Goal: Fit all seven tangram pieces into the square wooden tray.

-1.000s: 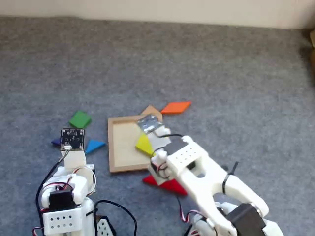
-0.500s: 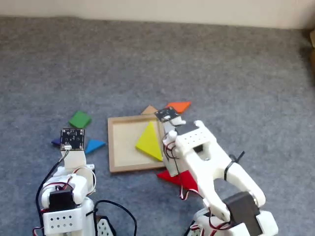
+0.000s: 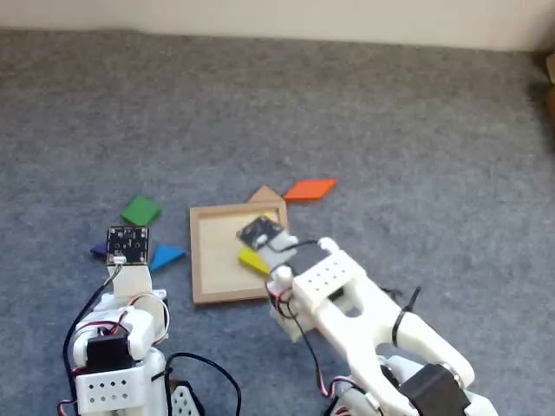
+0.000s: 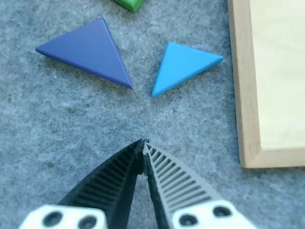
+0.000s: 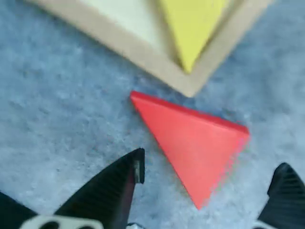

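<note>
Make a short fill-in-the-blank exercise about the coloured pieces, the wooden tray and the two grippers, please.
1. The piece lying inside the tray is ____ in colour.
2. The left gripper is ____, not open.
3. The right gripper is open above a ____ triangle on the carpet.
4. The green square lies ____ the tray.
Missing words: yellow; shut; red; outside.
</note>
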